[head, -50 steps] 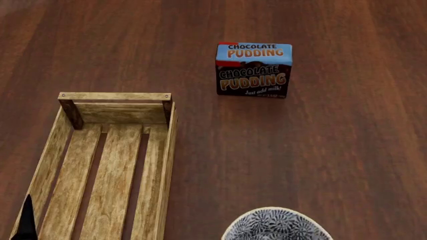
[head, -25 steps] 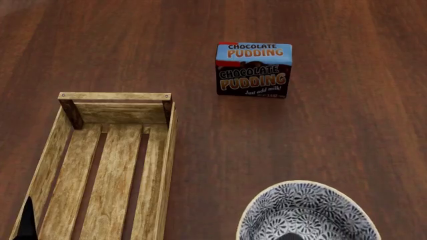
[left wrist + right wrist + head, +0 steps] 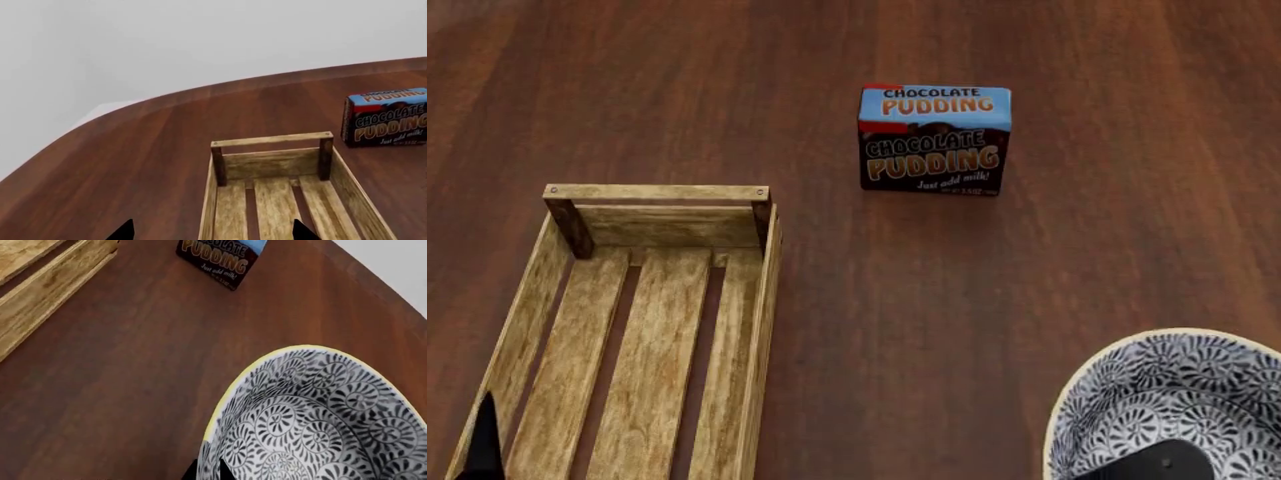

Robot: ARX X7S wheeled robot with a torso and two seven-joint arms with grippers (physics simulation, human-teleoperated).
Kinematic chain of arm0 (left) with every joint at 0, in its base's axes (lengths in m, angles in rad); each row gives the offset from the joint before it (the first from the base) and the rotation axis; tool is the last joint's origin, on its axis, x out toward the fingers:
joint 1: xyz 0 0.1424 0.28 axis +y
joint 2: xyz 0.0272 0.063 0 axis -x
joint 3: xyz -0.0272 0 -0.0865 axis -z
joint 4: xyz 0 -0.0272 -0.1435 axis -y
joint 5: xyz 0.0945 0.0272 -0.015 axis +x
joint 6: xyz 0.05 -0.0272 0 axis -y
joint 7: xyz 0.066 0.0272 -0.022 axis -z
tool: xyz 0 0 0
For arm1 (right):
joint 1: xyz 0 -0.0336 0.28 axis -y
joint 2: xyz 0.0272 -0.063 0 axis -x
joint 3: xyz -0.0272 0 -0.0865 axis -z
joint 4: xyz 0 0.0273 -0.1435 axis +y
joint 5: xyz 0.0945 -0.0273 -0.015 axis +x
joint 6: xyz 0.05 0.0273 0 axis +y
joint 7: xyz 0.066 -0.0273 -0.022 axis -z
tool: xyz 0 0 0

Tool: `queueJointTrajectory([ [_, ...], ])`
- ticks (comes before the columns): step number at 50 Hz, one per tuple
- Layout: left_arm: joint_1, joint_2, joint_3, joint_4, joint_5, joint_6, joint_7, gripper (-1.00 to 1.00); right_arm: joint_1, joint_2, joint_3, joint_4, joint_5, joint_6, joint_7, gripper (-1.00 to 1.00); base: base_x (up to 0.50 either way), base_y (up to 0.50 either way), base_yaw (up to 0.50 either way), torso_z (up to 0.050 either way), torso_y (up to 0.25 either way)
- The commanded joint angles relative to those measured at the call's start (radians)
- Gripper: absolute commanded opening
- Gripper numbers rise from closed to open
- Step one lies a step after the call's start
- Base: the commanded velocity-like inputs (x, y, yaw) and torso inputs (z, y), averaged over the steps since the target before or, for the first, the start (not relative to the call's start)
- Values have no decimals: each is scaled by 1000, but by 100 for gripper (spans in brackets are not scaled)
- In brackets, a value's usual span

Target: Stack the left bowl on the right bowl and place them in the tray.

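At five o'clock in the head view, nearest, the right gripper (image 3: 208, 471) pinched the rim of the patterned bowl (image 3: 1174, 400). The left gripper (image 3: 210, 231) stood wide open, empty, above the tray (image 3: 761, 300) at eight o'clock. Farthest, at twelve o'clock, stood the chocolate pudding box (image 3: 934, 140).

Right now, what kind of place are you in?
Probably a simulated dining or kitchen table: a dark wooden table with a wooden tray, a chocolate pudding box and a patterned bowl on it.

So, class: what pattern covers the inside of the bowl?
Black-and-white swirling floral rosettes cover the bowl, with a pale yellow rim; clearest in the right wrist view.
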Motion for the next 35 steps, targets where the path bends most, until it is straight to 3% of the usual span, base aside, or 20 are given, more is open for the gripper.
queueJointTrajectory([
  [1, -14, -6, 11, 18, -3, -24, -9, 100, -10, 120, 64, -9, 84, -53, 57, -100, 0, 0, 0, 0, 0],
  [35, -30, -16, 55, 11, 4, -27, -26, 100, -283, 213, 339, 25, -170, -77, -171, -100, 0, 0, 0, 0, 0],
])
